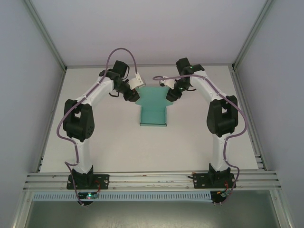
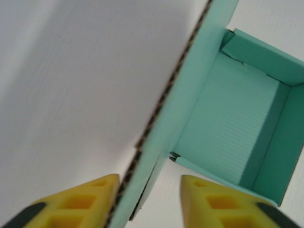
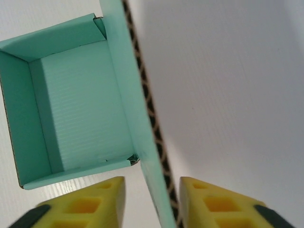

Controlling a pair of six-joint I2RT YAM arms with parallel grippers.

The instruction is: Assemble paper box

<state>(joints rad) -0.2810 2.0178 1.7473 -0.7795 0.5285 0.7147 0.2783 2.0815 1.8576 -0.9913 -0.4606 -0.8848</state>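
Paper box (image 1: 153, 115), part-folded at centre of table (image 1: 190, 140), left gripper (image 2: 149, 183) astride its left flap (image 2: 190, 80), right gripper (image 3: 152, 184) astride its right flap (image 3: 129, 85), both claws apart, not yet pinching.

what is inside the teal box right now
Inside the paper box, both wrist views show a bare ribbed teal floor and walls, with nothing lying in it. The floor covers the table beneath, so what is under it cannot be seen.
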